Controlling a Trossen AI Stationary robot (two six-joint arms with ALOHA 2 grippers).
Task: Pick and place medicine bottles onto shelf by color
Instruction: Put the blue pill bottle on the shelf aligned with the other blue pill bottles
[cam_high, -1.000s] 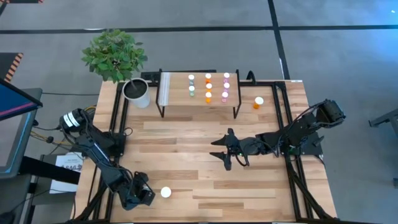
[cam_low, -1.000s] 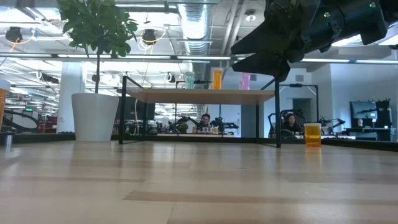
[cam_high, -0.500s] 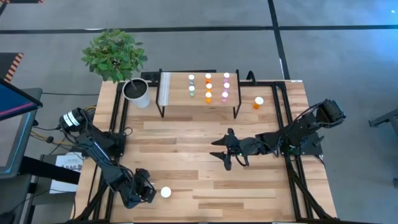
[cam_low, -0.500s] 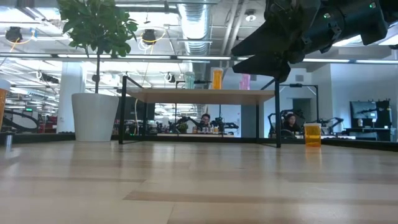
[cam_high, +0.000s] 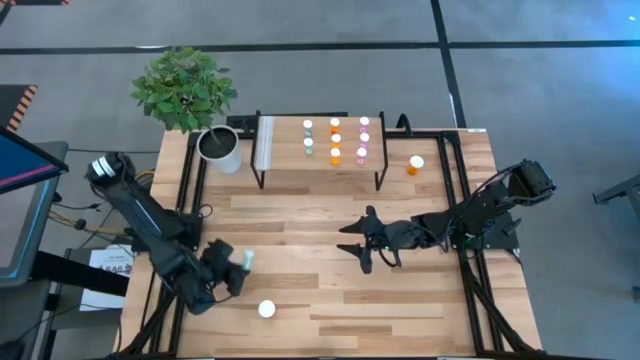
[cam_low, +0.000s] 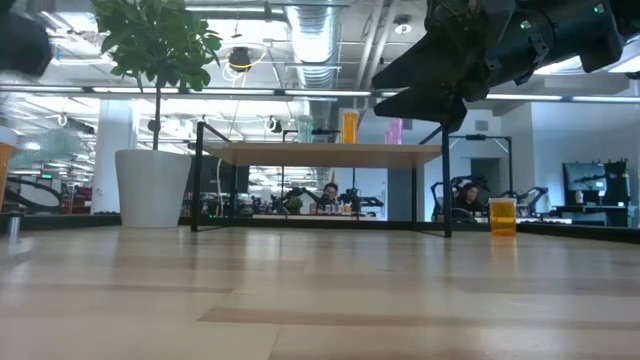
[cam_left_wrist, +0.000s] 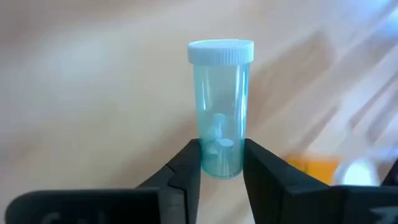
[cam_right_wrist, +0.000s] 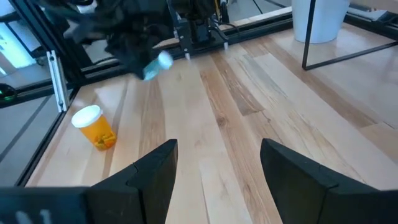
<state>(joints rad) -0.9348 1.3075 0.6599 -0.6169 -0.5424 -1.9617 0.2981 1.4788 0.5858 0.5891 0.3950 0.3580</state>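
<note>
wooden worktop, near-left corner: left hand (cam_left_wrist: 221, 163) lifts a teal bottle (cam_left_wrist: 221, 109) clear of the boards.
item: teal bottle, white cap, now pinched low on its body between the left hand's two fingers (cam_left_wrist: 186, 171) and carried up and inward from the worktop (cam_high: 300, 215) edge, where half a second ago that hand sat low beside the orange bottle (cam_high: 266, 310); the orange bottle stays standing on the boards, untouched. item: shelf (cam_high: 320, 142), far side, already holds rows of teal, orange and pink bottles; one more orange bottle (cam_high: 415, 164) stands on the worktop just beside its right end. item: right hand (cam_high: 362, 243), mid-worktop, fingers spread, holding nothing, unmoved. meaning, as judged: the pick is made; the carry to the shelf's teal row comes next, two orange bottles left to collect.
</note>
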